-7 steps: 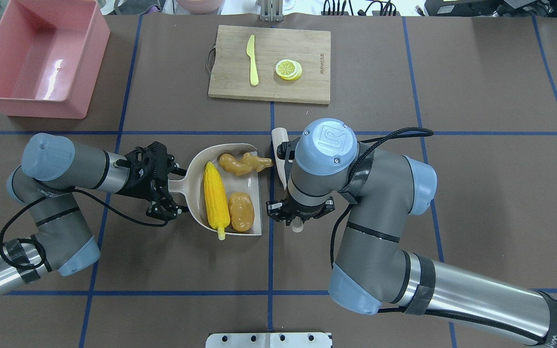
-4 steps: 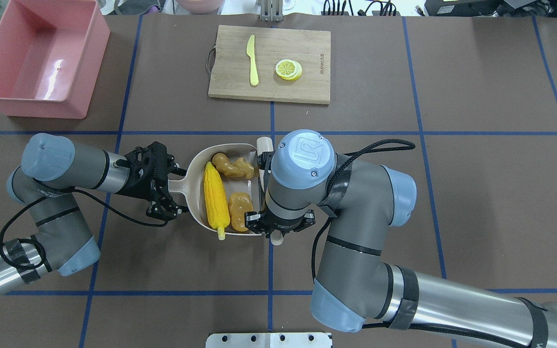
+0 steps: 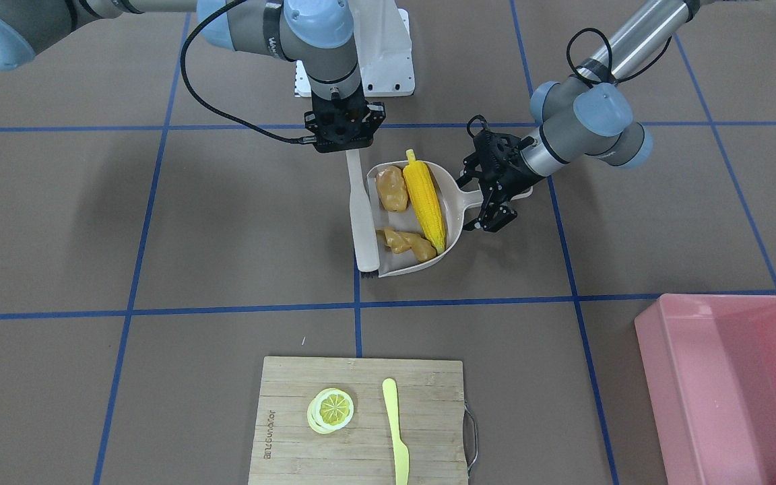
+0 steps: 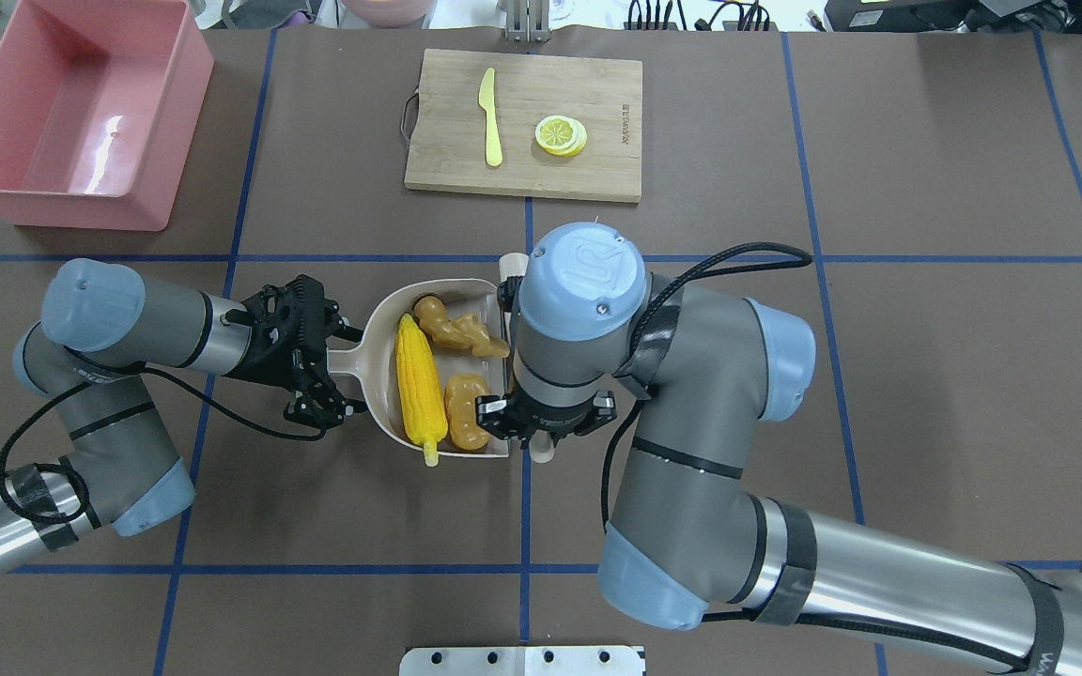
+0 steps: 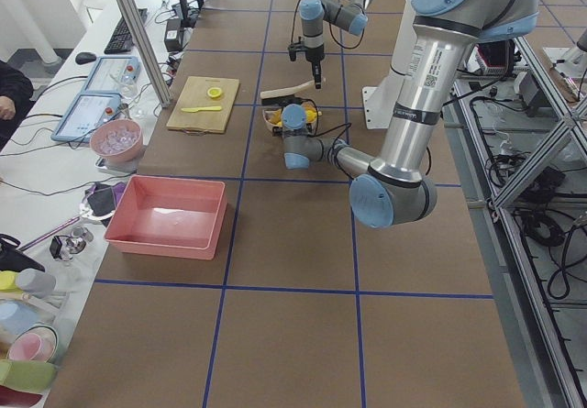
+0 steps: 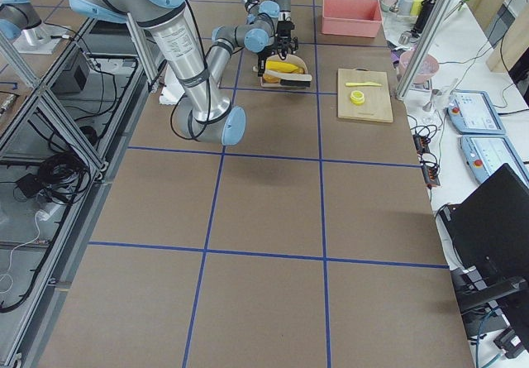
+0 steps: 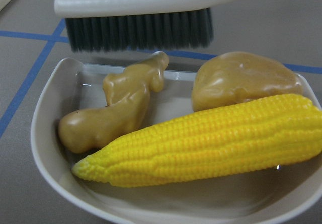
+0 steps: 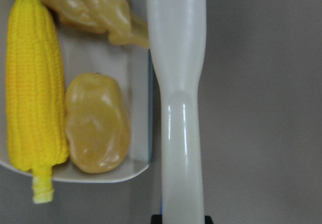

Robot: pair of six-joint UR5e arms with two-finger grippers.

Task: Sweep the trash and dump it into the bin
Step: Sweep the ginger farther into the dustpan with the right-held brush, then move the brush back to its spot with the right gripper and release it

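The corn cob, the potato and the ginger root lie inside the beige dustpan at mid-table. My left gripper is open around the dustpan's handle. My right gripper is shut on the handle of a white brush, which lies along the dustpan's open edge. In the left wrist view the bristles stand at the pan's mouth behind the ginger. The pink bin stands apart at the back left.
A wooden cutting board at the back centre carries a pale yellow knife and a lemon slice. Blue tape lines cross the brown table. A metal plate sits at the near edge.
My right arm has moved the brush left against the dustpan's open edge. The ginger root has been pushed a little further into the pan. The left arm has not moved.
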